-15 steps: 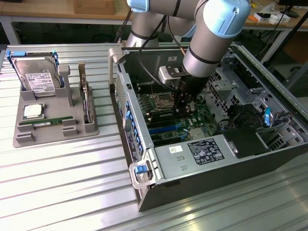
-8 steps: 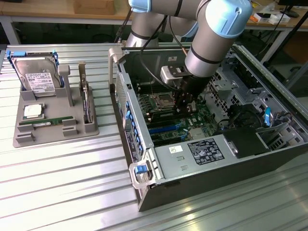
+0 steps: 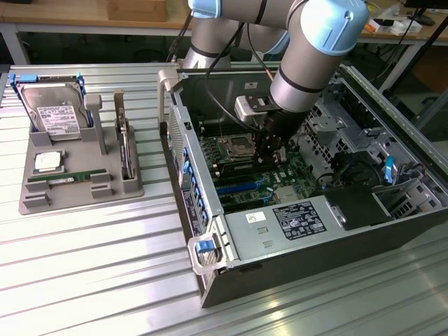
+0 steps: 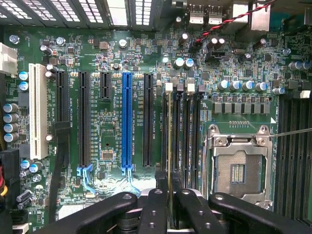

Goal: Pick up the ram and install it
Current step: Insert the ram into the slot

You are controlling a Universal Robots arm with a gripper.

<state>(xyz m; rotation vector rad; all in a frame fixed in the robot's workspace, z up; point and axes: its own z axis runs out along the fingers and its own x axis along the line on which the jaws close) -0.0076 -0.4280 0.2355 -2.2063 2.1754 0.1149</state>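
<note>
Closest to my wrist camera, the gripper [image 4: 169, 183] has its two black fingers [image 4: 159, 204] pinched narrow on the ram [image 4: 169, 131]. I see the ram edge-on, as a thin pale-green line running away from the fingertips. It lies along the bank of black memory slots [image 4: 190, 126], on the slot farthest from the processor socket [image 4: 237, 168]. Whether it is seated in that slot or held just above it, I cannot tell (the edge-on angle hides any gap). The socket shows its pin field inside a metal frame. On the other side of the ram sit the expansion slots, a blue slot [image 4: 126, 119] among black ones and a white slot [image 4: 38, 112] further out.

In the exterior view, the arm [image 3: 315, 63] reaches down into the open computer case [image 3: 294, 259], over the motherboard [image 3: 241, 189]. Well apart, on the exterior view's left, a grey holder [image 3: 80, 199] on the ribbed table [image 3: 105, 266] carries a hard drive [image 3: 59, 115], a silver processor chip [image 3: 47, 161] and a second green memory stick [image 3: 66, 179] standing on its long edge.
</note>
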